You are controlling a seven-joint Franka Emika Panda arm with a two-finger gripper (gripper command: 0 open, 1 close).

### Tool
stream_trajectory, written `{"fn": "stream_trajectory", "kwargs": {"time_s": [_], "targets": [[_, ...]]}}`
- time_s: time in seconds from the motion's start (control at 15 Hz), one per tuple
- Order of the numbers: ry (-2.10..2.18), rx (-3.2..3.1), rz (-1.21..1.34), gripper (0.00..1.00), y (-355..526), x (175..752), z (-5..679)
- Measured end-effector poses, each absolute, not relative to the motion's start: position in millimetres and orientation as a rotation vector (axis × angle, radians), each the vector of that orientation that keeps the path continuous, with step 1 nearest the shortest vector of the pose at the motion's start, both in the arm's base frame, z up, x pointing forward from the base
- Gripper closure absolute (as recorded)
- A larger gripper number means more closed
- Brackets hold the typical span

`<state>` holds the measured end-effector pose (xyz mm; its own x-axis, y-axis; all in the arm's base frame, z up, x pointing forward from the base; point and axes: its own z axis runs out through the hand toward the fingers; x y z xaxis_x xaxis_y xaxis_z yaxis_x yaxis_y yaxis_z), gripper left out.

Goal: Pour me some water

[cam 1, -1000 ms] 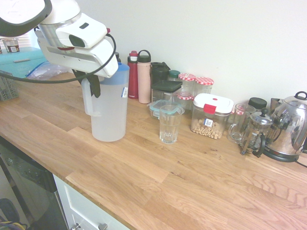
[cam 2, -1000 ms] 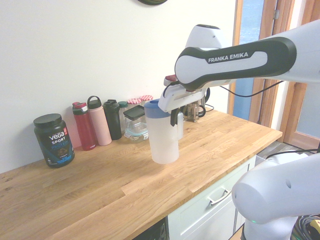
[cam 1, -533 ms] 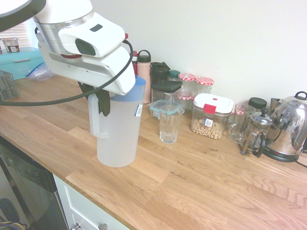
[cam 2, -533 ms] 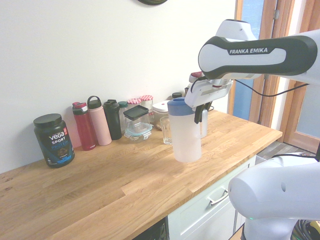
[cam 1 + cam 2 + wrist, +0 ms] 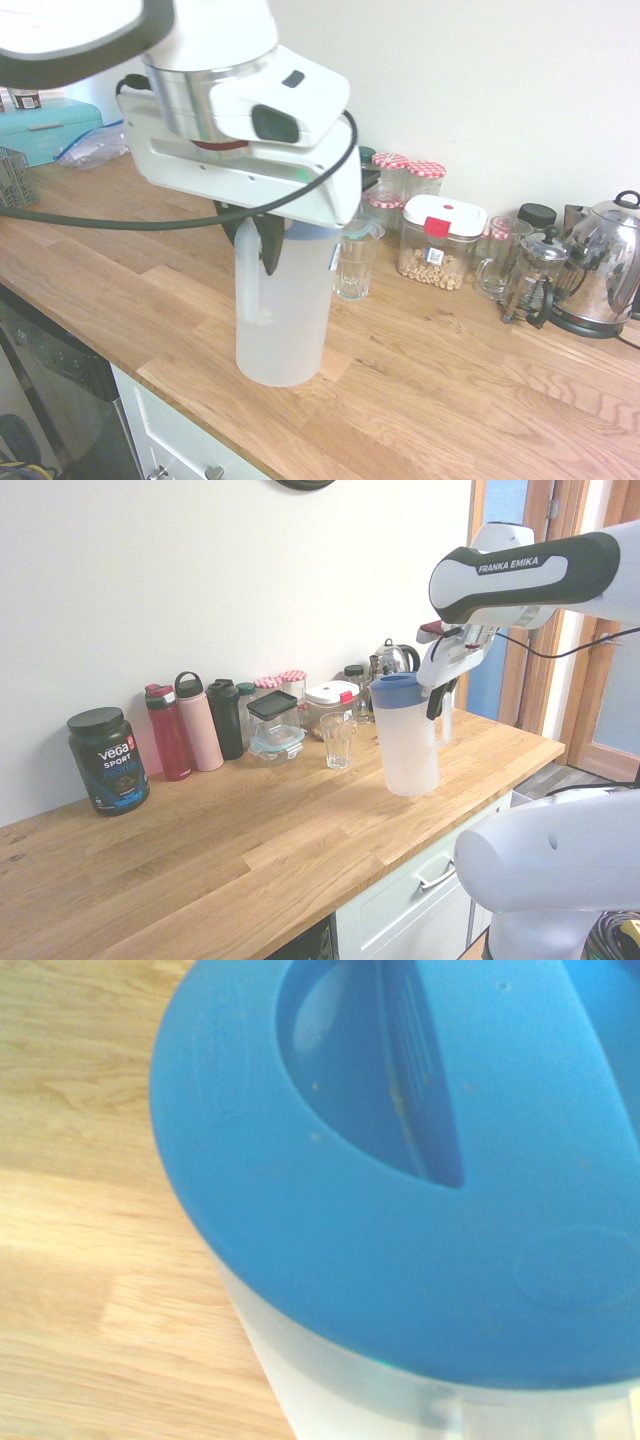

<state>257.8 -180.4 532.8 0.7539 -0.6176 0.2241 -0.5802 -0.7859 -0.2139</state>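
First exterior view: the water [image 5: 288, 350] shows only faintly, low in the tall frosted-white plastic pitcher [image 5: 305, 300]; its level cannot be read with certainty. The jaws are clenched on the pitcher's upright, pale plastic handle [image 5: 250, 285], near its top. That is the right place to take hold: the walls look smooth, wide and perhaps slippery if wet. The body should be light and fairly stiff, but the liquid gives it shifting weight, so it may swing or twist in a narrow grip; slow tilting would suit it. The broad blue lid [image 5: 350, 1250] covers the top and might loosen when tipped. Nearby on the wooden table [image 5: 250, 850], the clear, faceted drinking glass [image 5: 338, 742] stands upright, probably the target, fragile and easily knocked.
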Motion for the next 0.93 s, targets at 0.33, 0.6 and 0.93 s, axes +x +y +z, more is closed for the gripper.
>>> {"fn": "stream_trajectory", "kwargs": {"time_s": [0.33,0.6,0.93], "targets": [[1.124,-2.804,-0.508,1.0,-211,304,525],[1.237,-2.802,-0.529,1.0,-226,328,517],[0.993,-2.94,-0.456,1.0,-249,347,560]]}}
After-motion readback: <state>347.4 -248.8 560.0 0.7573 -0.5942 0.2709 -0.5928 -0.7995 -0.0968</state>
